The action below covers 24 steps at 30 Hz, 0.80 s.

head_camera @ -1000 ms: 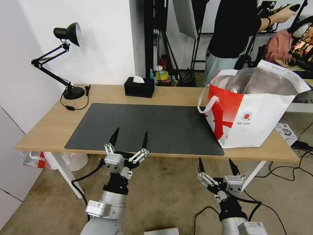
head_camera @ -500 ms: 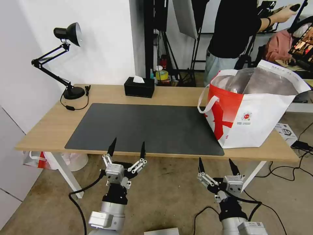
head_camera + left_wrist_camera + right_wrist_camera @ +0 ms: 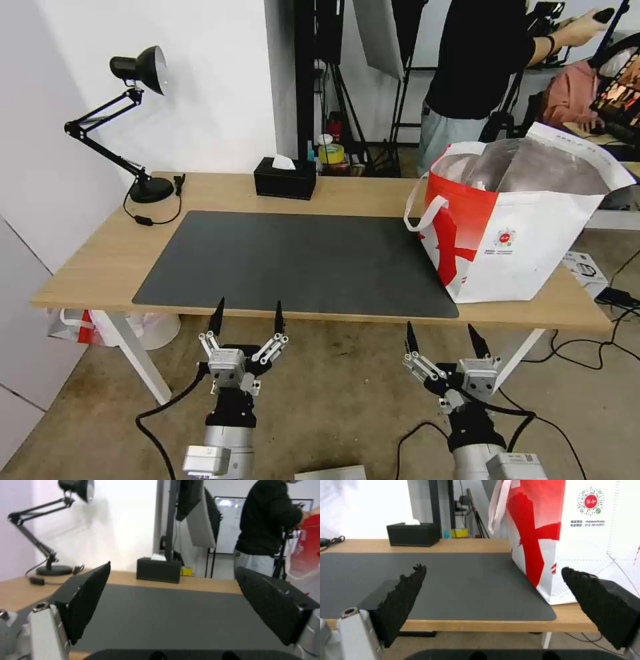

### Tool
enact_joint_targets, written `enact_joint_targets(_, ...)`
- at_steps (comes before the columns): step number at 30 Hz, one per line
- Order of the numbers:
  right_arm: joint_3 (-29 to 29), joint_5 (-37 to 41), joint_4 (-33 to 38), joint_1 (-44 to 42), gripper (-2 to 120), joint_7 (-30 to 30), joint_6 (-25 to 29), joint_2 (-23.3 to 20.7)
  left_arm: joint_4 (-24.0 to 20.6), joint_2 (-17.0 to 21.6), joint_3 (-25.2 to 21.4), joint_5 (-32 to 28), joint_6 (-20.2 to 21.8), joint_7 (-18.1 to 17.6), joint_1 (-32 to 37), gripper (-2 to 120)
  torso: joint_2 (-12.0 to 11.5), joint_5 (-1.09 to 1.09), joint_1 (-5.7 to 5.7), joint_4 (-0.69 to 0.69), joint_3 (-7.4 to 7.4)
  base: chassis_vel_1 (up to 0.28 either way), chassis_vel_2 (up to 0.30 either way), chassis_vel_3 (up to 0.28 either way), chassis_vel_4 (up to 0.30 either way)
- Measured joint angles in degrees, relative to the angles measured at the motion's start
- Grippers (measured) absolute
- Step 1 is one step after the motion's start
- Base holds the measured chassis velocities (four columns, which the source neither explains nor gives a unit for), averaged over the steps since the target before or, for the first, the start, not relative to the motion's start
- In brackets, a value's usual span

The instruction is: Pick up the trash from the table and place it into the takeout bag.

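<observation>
The table (image 3: 100,261) carries a dark grey mat (image 3: 300,260) with nothing lying on it. At its right end stands the takeout bag (image 3: 533,240), white with a red pattern, its foil-lined mouth open; the right wrist view has the bag (image 3: 586,542) close by. The trash is out of view. My left gripper (image 3: 247,310) hangs open and empty just in front of the table's front edge, above tabletop height, left of centre, and looks across the mat in its wrist view (image 3: 172,567). Farther right and lower, in front of the bag, my right gripper (image 3: 442,333) is open and empty too (image 3: 493,568).
A black tissue box (image 3: 285,179) sits at the table's back edge and a black desk lamp (image 3: 140,133) at the back left. A person stands behind the table near the bag. Cables and a small box (image 3: 585,270) lie on the floor at the right.
My left gripper has drawn back and down from over the mat's front edge to just in front of the table. The right arm and the bag have not moved.
</observation>
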Motion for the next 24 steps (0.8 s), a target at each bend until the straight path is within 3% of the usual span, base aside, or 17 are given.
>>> enact_joint_targets(12, 0.00, 0.00, 0.00, 0.00, 100, 0.00, 0.00, 0.00, 2.83, -2.97, 0.76, 2.14, -1.38, -1.57, 0.66, 100, 0.00, 0.00, 0.00, 0.00, 0.00, 0.000, 0.000, 0.000, 0.000)
enact_joint_targets(24, 0.00, 0.00, 0.00, 0.00, 100, 0.00, 0.00, 0.00, 3.81, -1.52, 0.40, 2.51, -1.22, -1.66, 0.66, 100, 0.00, 0.00, 0.00, 0.00, 0.00, 0.000, 0.000, 0.000, 0.000)
